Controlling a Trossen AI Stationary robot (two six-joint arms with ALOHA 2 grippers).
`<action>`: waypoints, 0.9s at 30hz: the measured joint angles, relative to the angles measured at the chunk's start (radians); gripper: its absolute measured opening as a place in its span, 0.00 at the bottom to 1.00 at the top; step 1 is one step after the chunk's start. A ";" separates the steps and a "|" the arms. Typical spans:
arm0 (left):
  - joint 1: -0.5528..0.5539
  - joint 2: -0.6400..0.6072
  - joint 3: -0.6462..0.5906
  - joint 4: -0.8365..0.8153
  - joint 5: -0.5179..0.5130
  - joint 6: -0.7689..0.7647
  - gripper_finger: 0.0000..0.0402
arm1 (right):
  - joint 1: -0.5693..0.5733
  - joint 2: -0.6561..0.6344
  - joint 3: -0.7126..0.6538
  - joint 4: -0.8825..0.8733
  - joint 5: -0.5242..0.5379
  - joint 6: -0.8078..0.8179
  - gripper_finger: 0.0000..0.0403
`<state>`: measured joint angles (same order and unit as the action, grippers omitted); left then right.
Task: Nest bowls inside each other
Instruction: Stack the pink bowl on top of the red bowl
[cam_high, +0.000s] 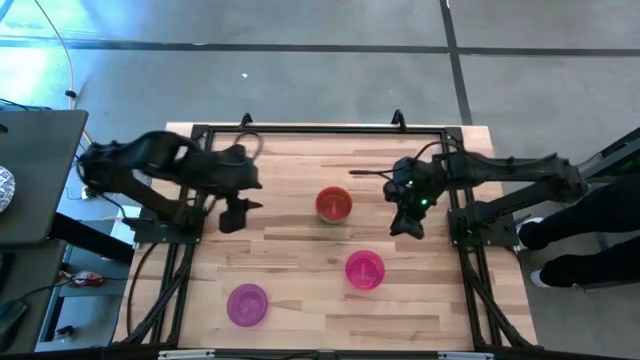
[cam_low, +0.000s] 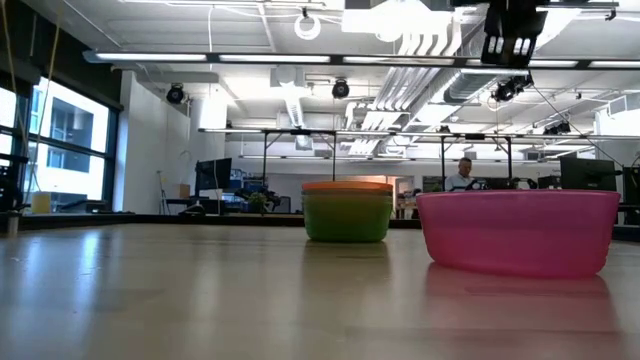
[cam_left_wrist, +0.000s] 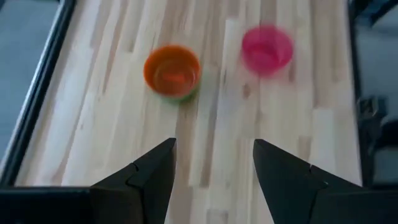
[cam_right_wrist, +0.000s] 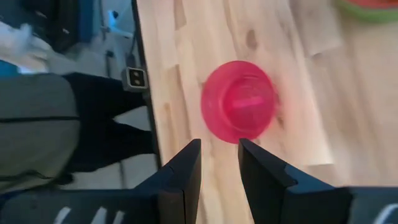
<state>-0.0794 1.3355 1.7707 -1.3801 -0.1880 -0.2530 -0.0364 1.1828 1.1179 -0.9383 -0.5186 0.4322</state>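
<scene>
Looking down from above, I count three spots with bowls on the table (cam_high: 300, 300): a nested stack (cam_high: 334, 204) near the middle with a red bowl on top and a green one outermost, a magenta-pink bowl (cam_high: 365, 269) nearer the front on the right half, and a purple bowl (cam_high: 247, 304) at the front left.

My right gripper (cam_high: 408, 222) hangs above the table between the stack and the right frame, empty, its jaws a small way apart. In its wrist view the pink bowl (cam_right_wrist: 239, 110) sits just ahead of the fingertips (cam_right_wrist: 186, 162), rim up. I judge this arm the nearer one to it; being round, the bowl sets no preferred grip axis, so I only need one finger inside the rim and one outside.

My left gripper (cam_high: 234, 212) waits over the left side, jaws half open and holding nothing, facing the stack (cam_left_wrist: 172, 71) and the pink bowl (cam_left_wrist: 266, 50) beyond.
</scene>
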 joint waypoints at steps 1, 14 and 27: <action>-0.014 -0.035 -0.038 0.035 -0.008 -0.014 0.50 | 0.000 0.001 -0.025 0.035 -0.017 0.026 0.25; -0.156 -0.275 -0.505 0.337 -0.096 -0.154 0.50 | 0.061 0.002 -0.205 0.291 0.106 0.225 0.25; -0.171 -0.298 -0.682 0.546 -0.088 -0.180 0.50 | 0.183 0.096 -0.226 0.336 0.228 0.278 0.25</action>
<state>-0.2508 1.0377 1.0890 -0.8340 -0.2758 -0.4329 0.1468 1.2784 0.8917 -0.6020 -0.2902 0.7103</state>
